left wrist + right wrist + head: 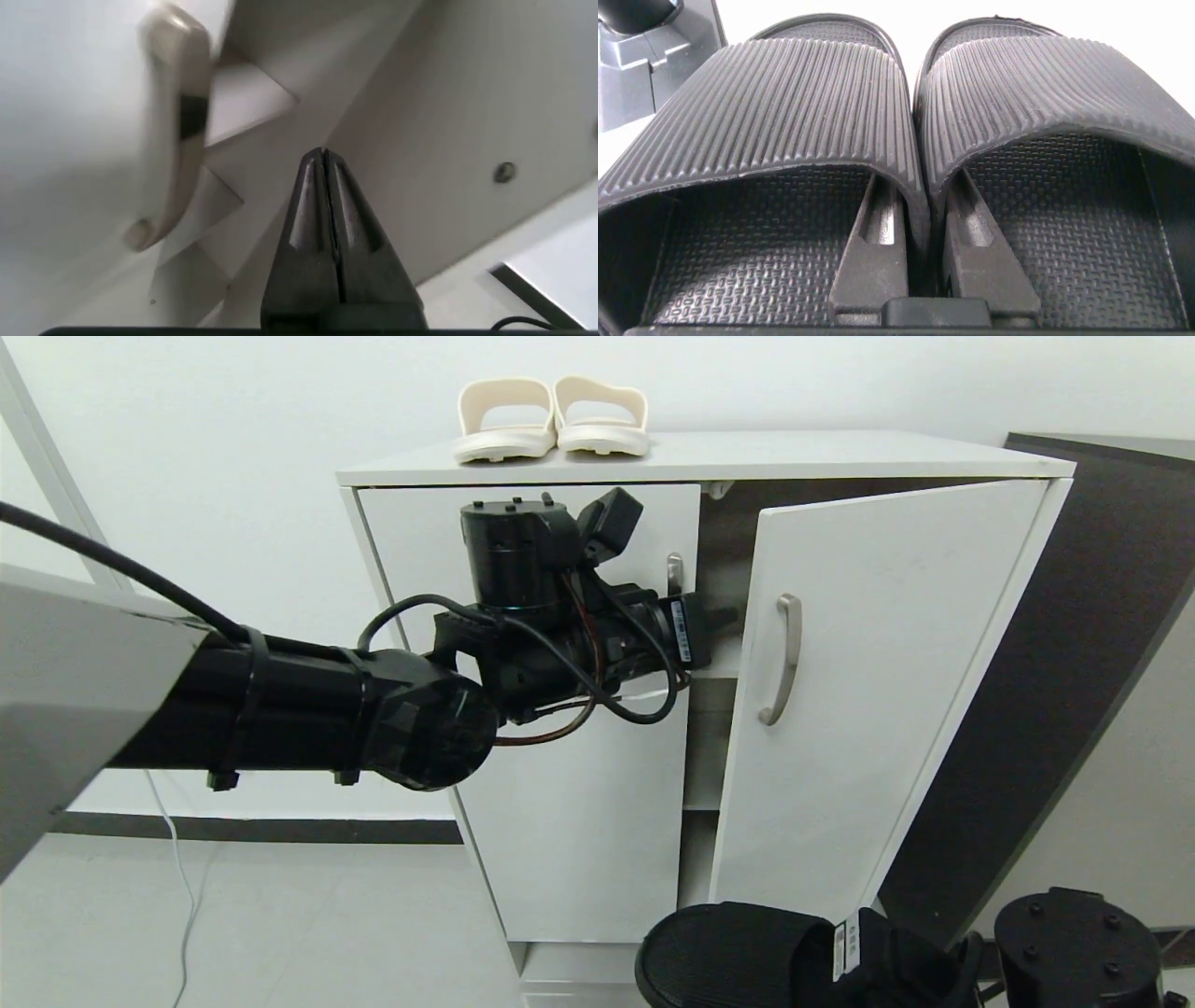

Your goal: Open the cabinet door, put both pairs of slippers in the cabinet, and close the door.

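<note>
Head view: seeing left gripper (pixel 724 614) at the gap between left door (pixel 560 803) and right door (pixel 868 709) of the white cabinet (pixel 840 453), tips just past the left-door handle (pixel 674 574). Noting right door swung partly open, with right-door handle (pixel 784 658) a little beyond and below the tips, apart from them. Spotting cream slippers (pixel 551 420) side by side on top of the cabinet, above the gripper and well clear of it. Also black slippers (pixel 728 952) far below it, at the lower edge.

Left wrist view: reading fingers (pixel 308 215) as pressed flat together, nothing between. Seeing left-door handle just beside the tips, not touching. Seeing shelf edges (pixel 248 93) ahead of the tips, inside the cabinet.

Right wrist view: seeing right gripper (pixel 920 252) with one finger (pixel 878 243) inside each black slipper, clamped on the two inner side walls squeezed together between them. Noting ribbed straps (pixel 785 103) arching over the fingers, textured footbeds (pixel 738 252) to either side of them. Can't tell heel from toe here.
</note>
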Tool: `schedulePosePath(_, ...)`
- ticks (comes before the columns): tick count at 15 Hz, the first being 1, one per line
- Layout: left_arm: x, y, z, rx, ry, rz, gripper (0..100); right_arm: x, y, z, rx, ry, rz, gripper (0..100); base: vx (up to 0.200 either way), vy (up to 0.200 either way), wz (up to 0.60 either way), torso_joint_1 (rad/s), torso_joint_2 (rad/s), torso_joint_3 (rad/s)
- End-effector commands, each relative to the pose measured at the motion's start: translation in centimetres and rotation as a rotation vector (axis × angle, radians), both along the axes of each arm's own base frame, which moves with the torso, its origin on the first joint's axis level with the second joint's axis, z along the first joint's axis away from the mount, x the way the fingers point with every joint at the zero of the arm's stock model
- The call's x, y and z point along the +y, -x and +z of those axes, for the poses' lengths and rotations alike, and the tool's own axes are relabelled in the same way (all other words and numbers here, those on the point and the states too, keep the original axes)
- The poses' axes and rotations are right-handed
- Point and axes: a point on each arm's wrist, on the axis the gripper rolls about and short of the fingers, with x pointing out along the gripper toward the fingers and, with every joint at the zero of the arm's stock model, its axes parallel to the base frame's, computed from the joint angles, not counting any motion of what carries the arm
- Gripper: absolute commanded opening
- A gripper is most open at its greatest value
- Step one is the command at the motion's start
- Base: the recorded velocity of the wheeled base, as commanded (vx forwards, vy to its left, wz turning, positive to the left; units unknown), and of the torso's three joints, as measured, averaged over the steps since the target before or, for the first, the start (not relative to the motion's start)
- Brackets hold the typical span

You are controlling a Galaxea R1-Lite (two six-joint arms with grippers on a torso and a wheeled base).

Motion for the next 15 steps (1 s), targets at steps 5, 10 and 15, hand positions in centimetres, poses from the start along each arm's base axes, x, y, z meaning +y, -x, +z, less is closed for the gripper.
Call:
schedulePosePath(5, -0.7, -0.5, -0.6, 0.003, -0.001, 0.023, 0, 0.3, 0.2, -0.5, 0.014, 0.016, 0.019, 0, -0.12, 0.0, 0.0, -0.001, 0.0, 0.0)
schedulePosePath(10, -4.4, 5.1, -0.6, -0.013, 0.011, -0.113, 0, 0.9, 1.6, -0.8, 0.023, 0.033, 0.086, 0, -0.2, 0.0, 0.0, 0.0, 0.0, 0.002)
schedulePosePath(15, -4.0, 5.2, 0.1, -0.046, 0.04, -0.107, 0, 0.9, 1.6, -0.8, 0.022, 0.032, 0.085, 0, -0.04, 0.0, 0.0, 0.0, 0.0, 0.0)
